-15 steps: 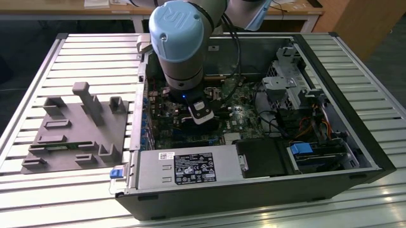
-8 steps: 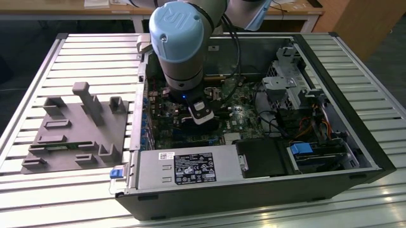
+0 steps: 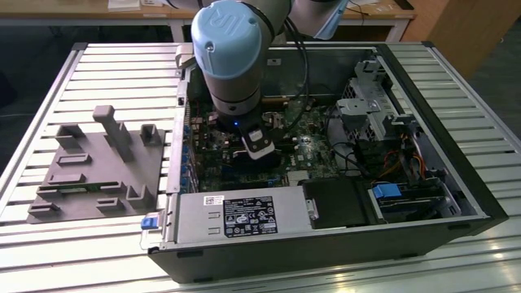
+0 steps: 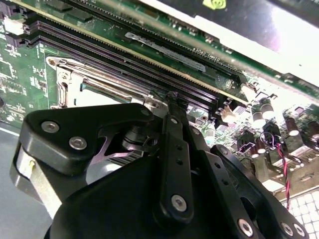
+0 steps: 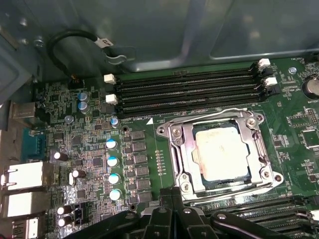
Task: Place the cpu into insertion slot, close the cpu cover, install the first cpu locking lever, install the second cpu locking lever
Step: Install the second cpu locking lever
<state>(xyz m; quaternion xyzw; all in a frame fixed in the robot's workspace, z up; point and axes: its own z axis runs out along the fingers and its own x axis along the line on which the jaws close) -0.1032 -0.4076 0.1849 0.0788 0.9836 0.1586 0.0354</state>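
Sitting under its cpu cover (image 5: pixel 259 149), the cpu (image 5: pixel 221 153) lies just beside the fingers (image 5: pixel 169 199).

The computer case (image 3: pixel 326 152) lay open on the desk (image 3: pixel 488 79), toward its right side; a fixture plate (image 3: pixel 97 171) lay beside it. In the first wrist view, the cpu (image 5: pixel 221 153) sat in the insertion slot (image 5: pixel 182 144), beside the memory slots (image 5: pixel 189 89).

In the first wrist view the cpu (image 5: pixel 221 153), a dull silver square, lies flat inside the insertion slot (image 5: pixel 185 158). The cpu cover (image 5: pixel 175 135), a shiny metal frame, appears closed down around it, beside the memory slots.
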